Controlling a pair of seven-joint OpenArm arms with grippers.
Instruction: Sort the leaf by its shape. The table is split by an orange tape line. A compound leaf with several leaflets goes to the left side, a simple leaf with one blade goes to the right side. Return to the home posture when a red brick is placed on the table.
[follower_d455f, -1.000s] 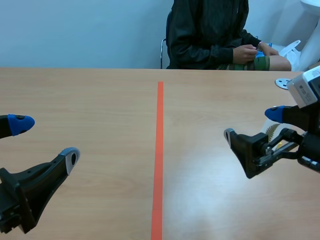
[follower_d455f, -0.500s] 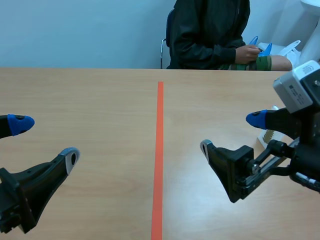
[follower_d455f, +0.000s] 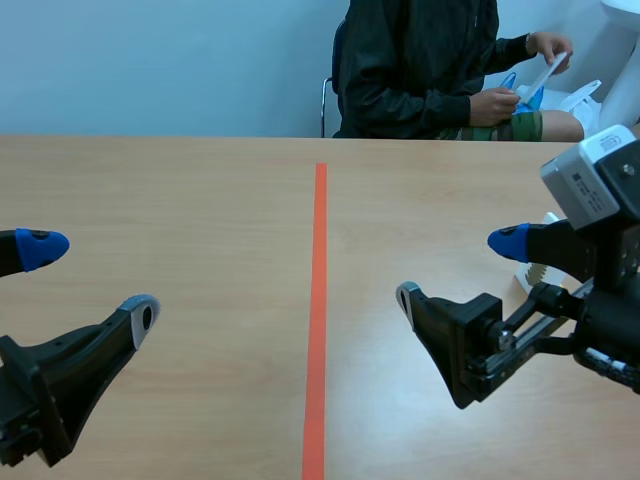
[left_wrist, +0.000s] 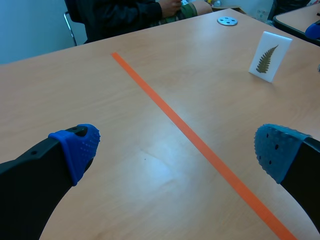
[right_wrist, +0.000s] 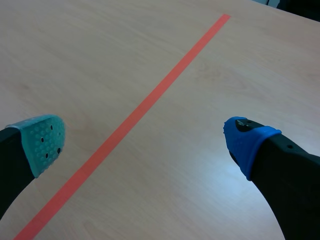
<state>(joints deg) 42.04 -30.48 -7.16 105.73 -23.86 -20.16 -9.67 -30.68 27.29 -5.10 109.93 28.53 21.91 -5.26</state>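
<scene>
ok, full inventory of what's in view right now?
table: one, light wood, under everything
tape line: one, orange, down the table's middle, running away from the robot
card: one, white with a fern leaf printed on it, standing upright right of the tape line
disc: one, grey metal with holes, flat near the table's far edge, right of the tape line
person: one, dark jacket, seated across the table, hands on something white and blue
left gripper: one, black, open and holding nothing, over the table left of the tape line
right gripper: one, black, open and holding nothing, right of the tape line, in front of the card
</scene>
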